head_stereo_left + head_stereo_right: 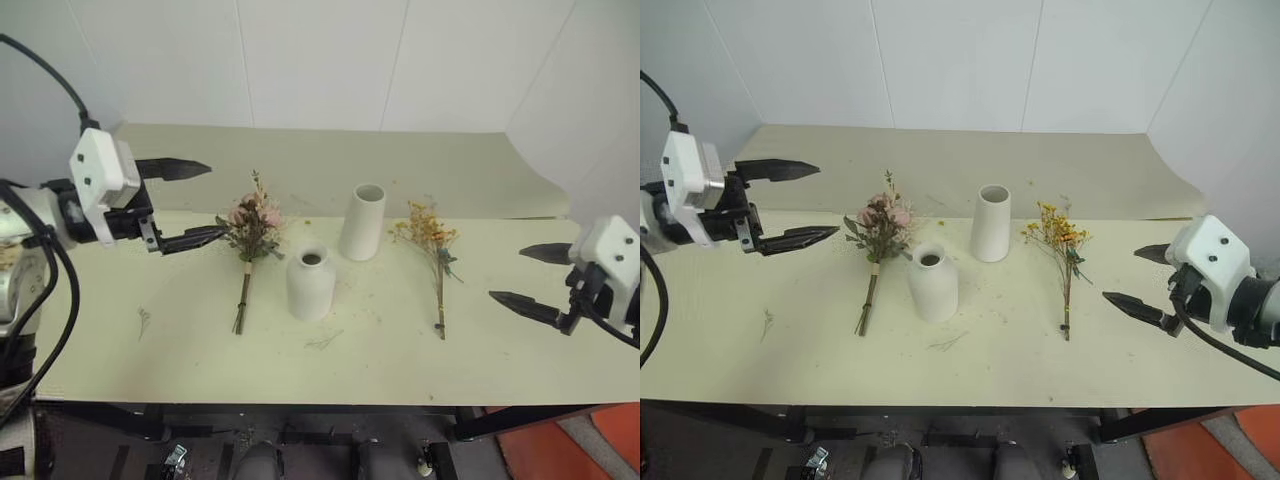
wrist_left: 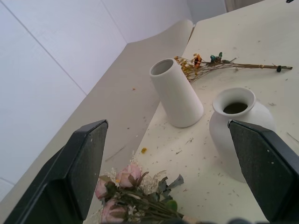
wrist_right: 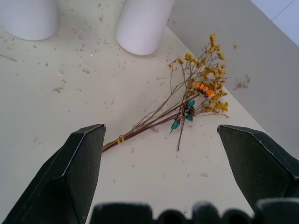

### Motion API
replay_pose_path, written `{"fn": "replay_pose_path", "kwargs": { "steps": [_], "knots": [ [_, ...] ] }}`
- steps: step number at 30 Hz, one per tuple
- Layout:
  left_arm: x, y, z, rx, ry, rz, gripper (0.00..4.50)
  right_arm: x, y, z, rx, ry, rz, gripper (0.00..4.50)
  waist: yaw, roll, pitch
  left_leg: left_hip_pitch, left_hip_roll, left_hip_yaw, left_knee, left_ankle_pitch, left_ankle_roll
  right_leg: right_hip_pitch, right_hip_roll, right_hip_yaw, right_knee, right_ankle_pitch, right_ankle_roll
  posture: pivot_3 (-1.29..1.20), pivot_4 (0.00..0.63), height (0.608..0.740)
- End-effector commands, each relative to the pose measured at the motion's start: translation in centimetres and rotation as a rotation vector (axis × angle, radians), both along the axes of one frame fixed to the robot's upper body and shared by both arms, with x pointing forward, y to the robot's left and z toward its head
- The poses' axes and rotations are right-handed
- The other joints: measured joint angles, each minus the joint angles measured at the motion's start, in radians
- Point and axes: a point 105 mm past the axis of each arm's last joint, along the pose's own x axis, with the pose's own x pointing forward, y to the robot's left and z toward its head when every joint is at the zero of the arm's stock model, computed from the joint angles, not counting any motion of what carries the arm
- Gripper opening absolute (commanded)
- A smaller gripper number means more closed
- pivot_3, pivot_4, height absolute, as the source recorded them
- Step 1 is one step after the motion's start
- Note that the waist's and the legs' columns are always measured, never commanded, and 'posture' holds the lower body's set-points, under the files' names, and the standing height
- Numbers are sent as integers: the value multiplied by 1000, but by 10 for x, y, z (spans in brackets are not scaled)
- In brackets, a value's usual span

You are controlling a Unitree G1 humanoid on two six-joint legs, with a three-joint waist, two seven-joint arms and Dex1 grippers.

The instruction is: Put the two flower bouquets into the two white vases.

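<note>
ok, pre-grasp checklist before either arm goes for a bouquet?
1. Left gripper open, holding nothing: ok.
2. Right gripper open, holding nothing: ok.
3. Pink bouquet flat on the table, stems free: ok.
4. Yellow sprig flat, apart from the vases: ok.
5. Tall vase and bottle vase upright, mouths open: ok.
6. Anything inside the vases: cannot tell.

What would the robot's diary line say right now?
left gripper: open, by pink bouquet | right gripper: open, by yellow sprig | tall vase, bottle vase: empty
</note>
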Motion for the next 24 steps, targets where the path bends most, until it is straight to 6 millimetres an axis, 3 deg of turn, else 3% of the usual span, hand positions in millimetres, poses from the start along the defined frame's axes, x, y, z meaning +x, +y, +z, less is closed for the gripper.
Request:
{"fn": "replay_pose_path", "kwargs": {
  "steps": [1, 4, 14, 19, 24],
  "knots": [
    [-4, 1, 8, 8, -33, -15, 4482, -1, 1, 15, -14, -66, -9, 4500, -5, 0, 0, 0, 0, 0, 0, 0, 0, 0, 0, 0, 0, 0, 0, 0, 150, 740],
    [-1, 6, 2, 16, -25, 1, 4482, 3, 1, 16, -21, -72, -26, 4500, -8, 0, 0, 1, 0, 0, 0, 0, 0, 0, 0, 0, 0, 0, 0, 0, 150, 740],
    [-1, -8, 0, -3, -30, -30, 4482, 5, -7, 12, -36, -27, -77, 4500, -2, 0, 0, 0, 0, 0, 0, 0, 0, 0, 0, 0, 0, 0, 0, 0, 150, 740],
    [7, -19, -2, 26, -30, -72, 4482, 34, 12, -15, 13, 79, -153, 4500, -10, 0, 0, 2, 0, 0, 0, 0, 0, 1, 1, 1, 1, 0, 0, 0, 150, 740],
    [10, -29, -8, 54, -21, -112, 4482, 79, 17, -36, 47, 129, -350, 4500, -16, 0, 0, 1, -1, 0, 0, 0, 0, -1, 1, 2, 1, 0, 0, 0, 150, 740]
  ]
}}
